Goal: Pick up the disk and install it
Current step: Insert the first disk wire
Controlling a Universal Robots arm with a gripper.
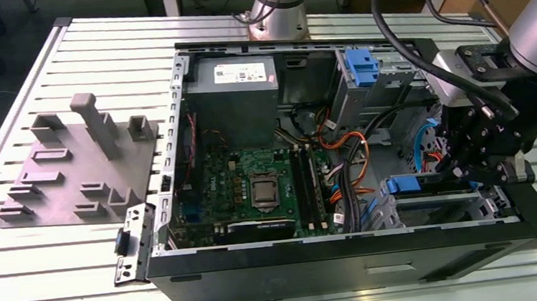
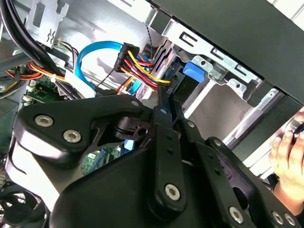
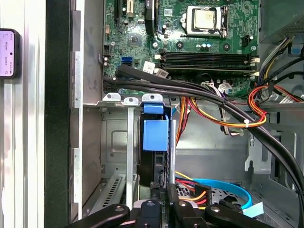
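Gripper (image 3: 161,186) pinching disk (image 3: 155,135) edge-on in drive cage (image 3: 114,142), hand (image 2: 287,152) in second wrist view

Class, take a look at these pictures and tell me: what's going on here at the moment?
A robot arm has its gripper reaching down into an open computer case that lies on a slatted table. The gripper is at the metal drive cage next to the motherboard. The disk, standing on edge with its blue end showing, sits in that cage just ahead of the gripper.
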